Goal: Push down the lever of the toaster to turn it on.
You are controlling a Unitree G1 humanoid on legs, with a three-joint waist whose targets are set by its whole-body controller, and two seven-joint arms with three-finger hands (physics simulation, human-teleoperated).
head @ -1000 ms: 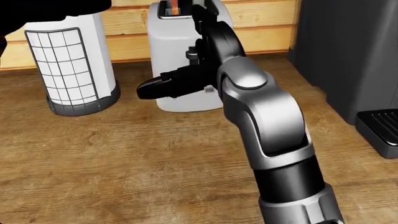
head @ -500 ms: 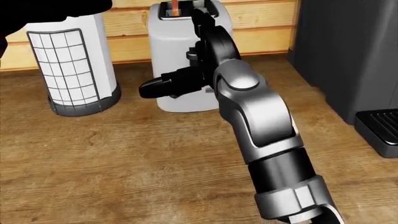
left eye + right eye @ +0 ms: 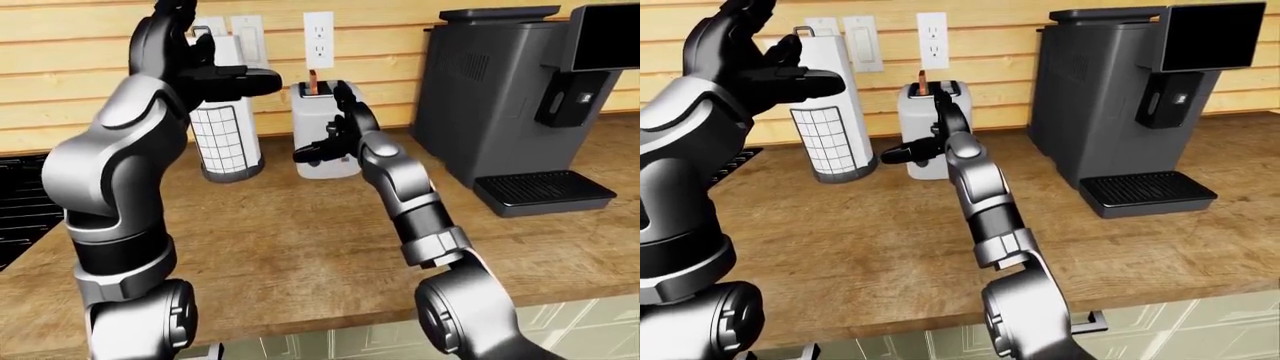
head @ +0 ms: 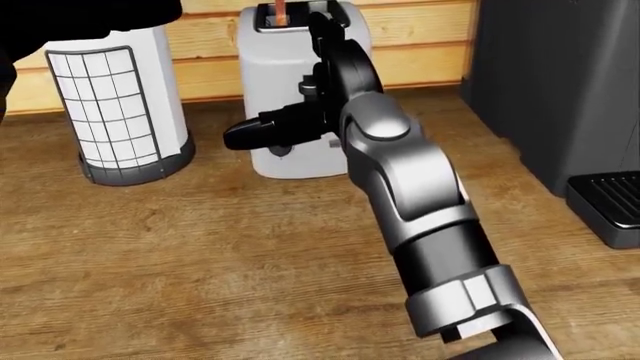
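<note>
The right hand point(image 4: 300, 112) stood against the near face of the toaster, fingers spread wide and closed round nothing, one long finger point(image 4: 255, 133) jutting toward the head view's left. The left hand point(image 3: 215, 75) hung high and open at the upper left of the left-eye view, over the gridded canister, well apart from the job.

By size, the wooden worktop point(image 3: 300, 247) carried everything. On it at the right stood the dark coffee machine point(image 3: 500, 90), then the white canister with a grid pattern point(image 3: 830, 142), then the white toaster point(image 3: 923, 127) between them, against the plank wall beneath an outlet point(image 3: 318, 34). The toaster stood upright, its long axis vertical, slot facing up with a slice of toast point(image 3: 922, 79) poking out; its narrow face pointed toward the robot.

The lever itself showed just left of the upright finger, but contact could not be confirmed. I judged the step to be the reach onto the lever, press not yet made, since the toast sat high. The next move likely called for setting a finger on the lever and driving straight down along that face.
</note>
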